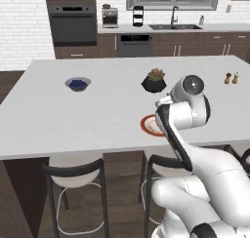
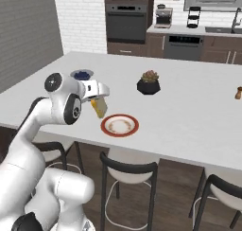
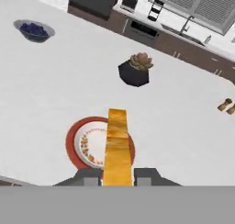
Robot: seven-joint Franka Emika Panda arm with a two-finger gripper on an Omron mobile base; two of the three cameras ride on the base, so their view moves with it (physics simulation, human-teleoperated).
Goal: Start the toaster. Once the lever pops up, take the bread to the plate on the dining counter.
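The gripper [image 3: 117, 178] clamps the bread [image 3: 117, 145] above the plate [image 3: 75, 142], which carries no food. On the same worktop [image 1: 49, 115], a bowl [image 1: 78, 83] holds blue berries.

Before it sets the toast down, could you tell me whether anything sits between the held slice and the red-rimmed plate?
Nothing visible does. The gripper holds the thin yellow-orange toast slice above the round red-rimmed plate, whose pale centre lies bare. The dark potted succulent stands farther back on the pale dining counter.
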